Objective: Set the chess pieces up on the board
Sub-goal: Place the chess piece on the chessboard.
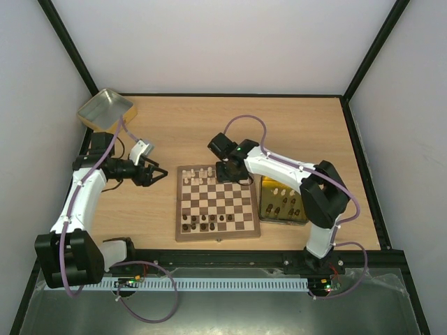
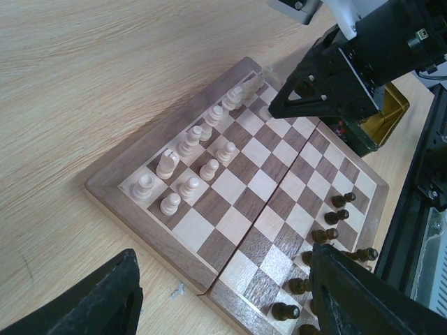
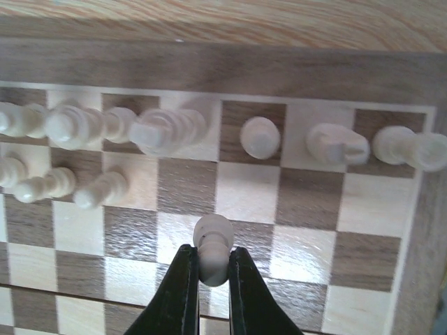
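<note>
Over the far rows of the square wooden chessboard [image 1: 217,236] with smooth dark-brown and light-tan checks, the right gripper [image 3: 211,269] is pinching a small pale cream turned wooden pawn [image 3: 213,241] by its head end between black tapered fingers. Its wider base is showing beyond them, and its long axis is appearing upright like the standing cream pieces [image 3: 258,136] beyond. Left of the board, the left gripper [image 1: 158,172] is hovering over the table with jaws apart, holding nothing.

Left of the board [image 1: 216,202], left arm [image 1: 82,195]; right of it, right arm [image 1: 279,166]. Both white-shelled with black joints, black bases, black tapered jaws, looping mauve cables [image 1: 248,118], small green lights [image 1: 239,148].
</note>
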Motion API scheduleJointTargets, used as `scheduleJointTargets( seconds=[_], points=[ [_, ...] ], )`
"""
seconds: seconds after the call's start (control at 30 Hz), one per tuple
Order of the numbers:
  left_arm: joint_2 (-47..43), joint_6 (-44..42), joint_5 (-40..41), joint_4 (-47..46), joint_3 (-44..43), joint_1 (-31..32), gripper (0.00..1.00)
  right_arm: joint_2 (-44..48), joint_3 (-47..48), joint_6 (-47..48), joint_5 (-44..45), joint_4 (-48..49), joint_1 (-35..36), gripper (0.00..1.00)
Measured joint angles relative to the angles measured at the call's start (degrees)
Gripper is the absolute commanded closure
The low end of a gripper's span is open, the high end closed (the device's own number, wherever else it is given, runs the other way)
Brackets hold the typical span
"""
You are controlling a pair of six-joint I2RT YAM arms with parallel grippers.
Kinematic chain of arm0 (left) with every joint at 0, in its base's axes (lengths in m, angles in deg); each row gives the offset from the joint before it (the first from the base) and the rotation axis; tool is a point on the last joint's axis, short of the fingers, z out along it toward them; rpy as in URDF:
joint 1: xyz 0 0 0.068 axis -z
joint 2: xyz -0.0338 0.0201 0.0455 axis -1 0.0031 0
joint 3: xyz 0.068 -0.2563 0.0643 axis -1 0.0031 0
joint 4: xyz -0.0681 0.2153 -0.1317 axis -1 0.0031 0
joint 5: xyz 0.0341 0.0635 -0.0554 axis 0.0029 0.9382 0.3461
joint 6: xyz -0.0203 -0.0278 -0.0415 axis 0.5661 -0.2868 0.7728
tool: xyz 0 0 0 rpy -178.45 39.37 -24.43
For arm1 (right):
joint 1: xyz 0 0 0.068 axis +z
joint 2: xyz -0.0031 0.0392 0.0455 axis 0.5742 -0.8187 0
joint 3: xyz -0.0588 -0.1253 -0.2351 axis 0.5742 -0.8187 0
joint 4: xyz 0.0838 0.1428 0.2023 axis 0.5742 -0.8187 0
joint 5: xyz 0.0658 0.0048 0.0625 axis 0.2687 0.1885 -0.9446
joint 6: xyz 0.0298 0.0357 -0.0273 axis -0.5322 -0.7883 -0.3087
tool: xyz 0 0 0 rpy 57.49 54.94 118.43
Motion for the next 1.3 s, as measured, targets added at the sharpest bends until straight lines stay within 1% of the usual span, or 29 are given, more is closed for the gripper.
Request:
scheduleJointTargets(
  seconds=[0.43, 1.0, 1.2, 1.3],
  points=[
    [0.00, 0.61, 0.02, -0.22, 0.00, 0.90, 0.34, -5.29, 3.45, 0.96, -2.36, 1.70, 0.72, 0.98],
    [-0.17, 0.59, 0.02, -0.20, 0.00, 1.79, 0.34, -7.23, 4.22, 1.20, -1.11, 2.23, 0.72, 0.98],
    [-0.17, 0.59, 0.02, -0.20, 0.00, 1.86, 0.34, -8.39, 4.46, 1.36, -1.44, 2.49, 0.72, 0.94],
    [-0.17, 0.59, 0.02, -0.20, 0.00, 1.92, 0.34, -8.41, 4.48, 1.33, -1.55, 2.51, 0.72, 0.89]
  ],
)
